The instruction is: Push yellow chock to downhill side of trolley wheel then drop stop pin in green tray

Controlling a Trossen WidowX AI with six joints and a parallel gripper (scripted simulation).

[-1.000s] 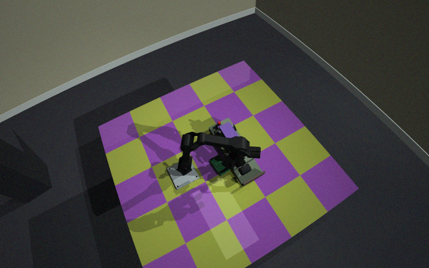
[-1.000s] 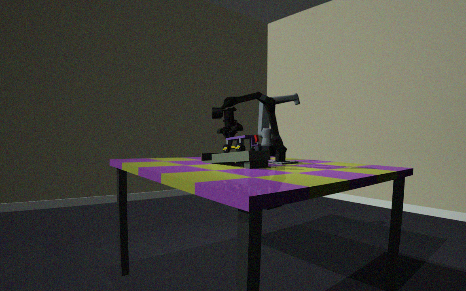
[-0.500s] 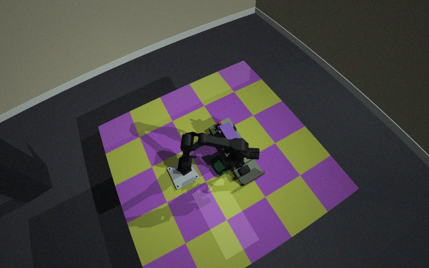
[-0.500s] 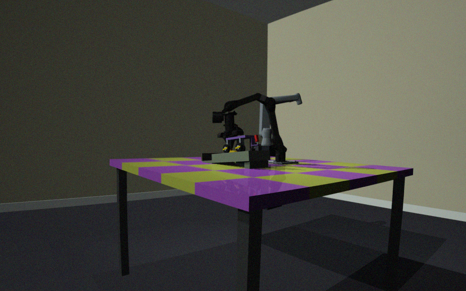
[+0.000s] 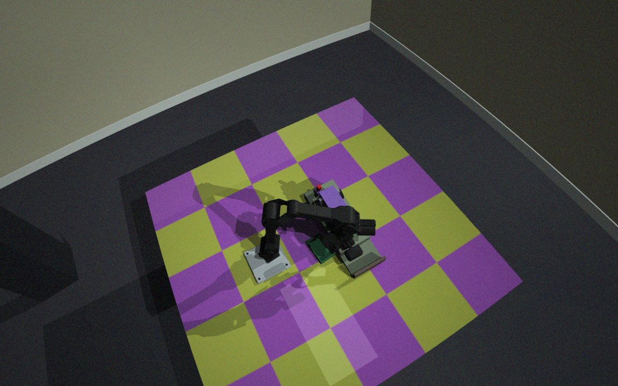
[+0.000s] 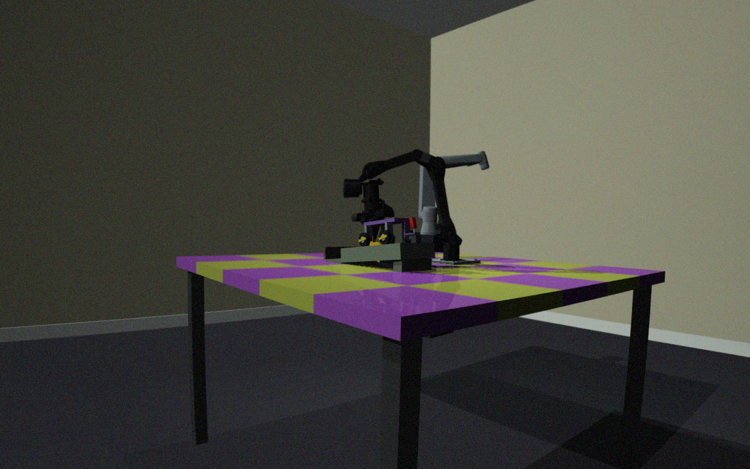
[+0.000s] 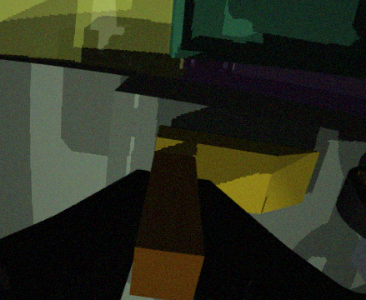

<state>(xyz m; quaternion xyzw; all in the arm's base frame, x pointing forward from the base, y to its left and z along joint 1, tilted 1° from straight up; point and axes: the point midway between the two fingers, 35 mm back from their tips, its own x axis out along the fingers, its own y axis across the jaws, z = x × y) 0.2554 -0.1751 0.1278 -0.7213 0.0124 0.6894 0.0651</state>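
Observation:
My gripper (image 7: 171, 188) is shut on the upright orange handle (image 7: 167, 272) of the chock. The chock's yellow body (image 7: 288, 179) (image 6: 374, 243) is low over the ramp (image 5: 369, 255) (image 6: 372, 255) (image 7: 47, 146); I cannot tell whether its base touches. In the wrist view a black trolley wheel (image 7: 346, 204) is to the right of the chock, with a gap between. The purple-topped trolley (image 5: 332, 195) (image 6: 379, 222) stands uphill. The red-headed stop pin (image 5: 318, 187) (image 6: 413, 223) is at its uphill end. The green tray (image 5: 314, 252) (image 7: 177, 29) lies beside the ramp.
The arm's pale base plate (image 5: 267, 272) is beyond the tray. A raised lip (image 5: 368, 267) closes the ramp's low end. The arm covers part of the trolley and ramp in the top view. The table (image 6: 360, 284) is checkered purple and yellow.

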